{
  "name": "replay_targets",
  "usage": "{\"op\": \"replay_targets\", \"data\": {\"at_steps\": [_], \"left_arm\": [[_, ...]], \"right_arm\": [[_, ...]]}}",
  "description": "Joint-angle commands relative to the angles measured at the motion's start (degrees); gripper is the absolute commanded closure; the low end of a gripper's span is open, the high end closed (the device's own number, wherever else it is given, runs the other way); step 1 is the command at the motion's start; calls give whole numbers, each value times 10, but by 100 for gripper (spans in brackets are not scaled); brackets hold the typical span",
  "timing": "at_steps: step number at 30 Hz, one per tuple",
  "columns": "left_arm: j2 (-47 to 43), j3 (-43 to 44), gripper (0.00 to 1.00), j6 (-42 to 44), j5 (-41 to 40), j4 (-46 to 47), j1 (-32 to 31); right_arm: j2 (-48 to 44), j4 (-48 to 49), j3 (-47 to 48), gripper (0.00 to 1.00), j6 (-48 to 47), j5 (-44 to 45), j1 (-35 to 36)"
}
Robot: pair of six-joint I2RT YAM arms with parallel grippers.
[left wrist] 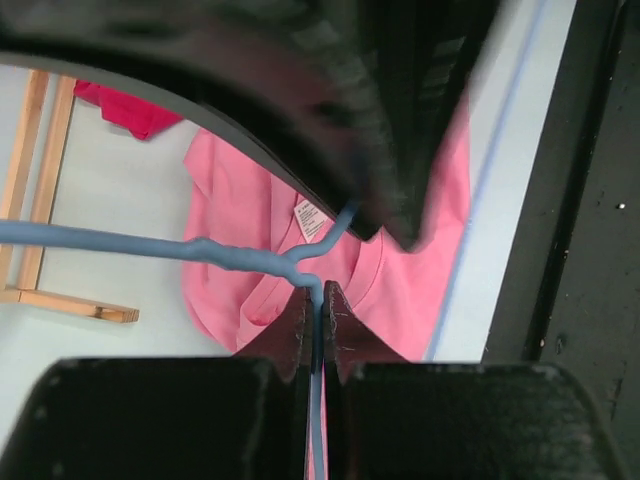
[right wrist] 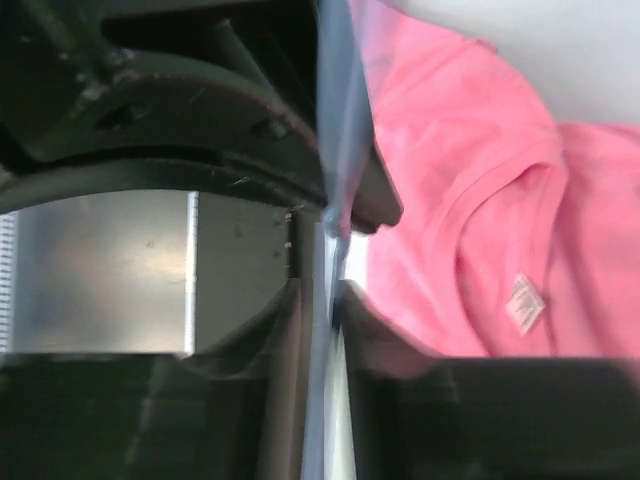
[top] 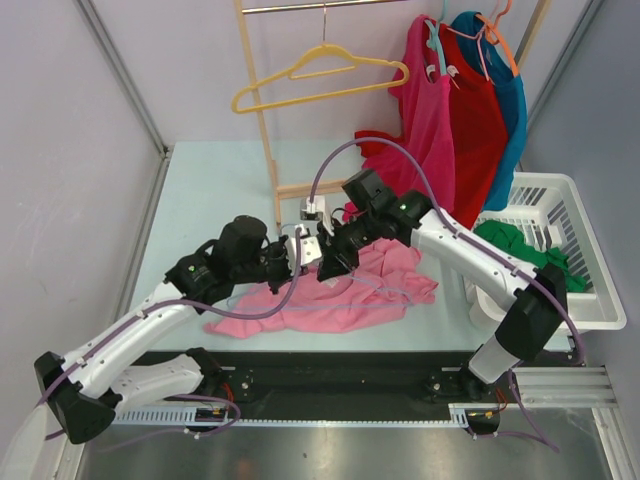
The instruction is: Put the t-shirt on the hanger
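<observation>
The light pink t-shirt lies crumpled on the table between the two arms, its neck tag showing in the left wrist view and the right wrist view. The thin lavender-blue hanger is held above it, one arm showing as a pale line across the shirt. My left gripper is shut on the hanger's wire close to its twisted neck. My right gripper faces it, almost touching, and is closing on the same hanger. The shirt shows under both grippers.
A wooden rack stands behind with a yellow hanger. Magenta, red and teal shirts hang at the back right. A white basket with green cloth stands at the right.
</observation>
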Motion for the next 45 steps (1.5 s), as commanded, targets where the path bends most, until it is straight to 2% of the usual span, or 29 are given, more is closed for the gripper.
{"op": "replay_targets", "data": {"at_steps": [1,3,4,7,8,11,15,20,26,39,45], "left_arm": [[-18,-8,93,-33,36,24,1],[-27,-8,74,-30,80,6,16],[-31,-10,59,-32,87,-7,22],[-56,-14,44,-16,124,-36,71],[-71,-16,43,-8,132,-43,101],[-88,-22,42,38,155,-70,147],[-91,-42,44,87,157,-88,173],[-66,-64,43,107,151,-57,177],[9,-82,45,158,130,-10,177],[157,-95,49,295,82,56,176],[202,-101,50,310,66,87,176]], "right_arm": [[11,44,8,100,21,18,4],[8,44,11,100,17,17,-3],[-2,44,7,100,4,18,-17],[-24,11,-8,100,-50,10,-64],[-29,-3,-15,100,-68,0,-79],[-40,-79,-19,100,-148,-9,-137],[-50,-173,-37,100,-244,8,-180],[-45,-198,-54,100,-295,23,-213],[-21,-193,-61,100,-303,29,-222],[14,-74,-84,100,-229,35,-214],[21,-57,-88,100,-220,39,-204]]}}
